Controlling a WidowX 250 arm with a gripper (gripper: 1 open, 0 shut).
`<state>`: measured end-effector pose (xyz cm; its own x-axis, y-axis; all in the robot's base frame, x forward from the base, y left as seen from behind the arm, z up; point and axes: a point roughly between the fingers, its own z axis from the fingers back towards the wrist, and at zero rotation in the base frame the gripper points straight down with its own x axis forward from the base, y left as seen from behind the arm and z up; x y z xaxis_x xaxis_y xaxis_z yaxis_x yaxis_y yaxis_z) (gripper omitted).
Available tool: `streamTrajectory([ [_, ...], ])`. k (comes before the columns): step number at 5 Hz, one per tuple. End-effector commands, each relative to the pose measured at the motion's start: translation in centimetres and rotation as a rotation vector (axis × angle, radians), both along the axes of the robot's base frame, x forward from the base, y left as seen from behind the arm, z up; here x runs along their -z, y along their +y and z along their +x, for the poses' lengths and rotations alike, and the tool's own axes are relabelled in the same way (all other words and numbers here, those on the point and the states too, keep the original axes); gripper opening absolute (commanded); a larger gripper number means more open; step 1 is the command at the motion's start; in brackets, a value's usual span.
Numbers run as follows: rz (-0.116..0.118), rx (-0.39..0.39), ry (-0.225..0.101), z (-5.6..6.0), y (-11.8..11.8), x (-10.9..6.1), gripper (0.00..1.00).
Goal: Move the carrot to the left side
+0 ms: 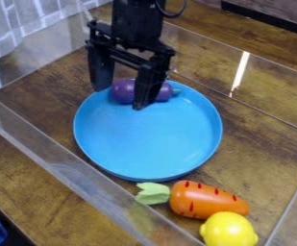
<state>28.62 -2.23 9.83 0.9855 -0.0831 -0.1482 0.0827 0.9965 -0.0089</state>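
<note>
The orange carrot [205, 200] with its pale green top lies on the wooden table near the front, just below the blue plate [148, 135]. My gripper [122, 88] hangs open over the plate's far rim, fingers pointing down and empty, far from the carrot. Behind its fingers the purple eggplant [144, 91] rests on the plate, partly hidden.
A yellow lemon [228, 231] sits right next to the carrot at the front edge. Clear plastic walls [41, 154] box in the work area on the left and front. Bare wood lies to the left of the plate.
</note>
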Motion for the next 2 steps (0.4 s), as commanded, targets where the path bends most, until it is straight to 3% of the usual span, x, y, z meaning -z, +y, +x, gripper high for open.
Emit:
streamTrajectory([
  [1, -0.004, 0.025, -0.029, 0.10, -0.73, -0.50, 1.00],
  [2, -0.007, 0.053, -0.026, -0.09, -1.53, -0.13, 1.00],
])
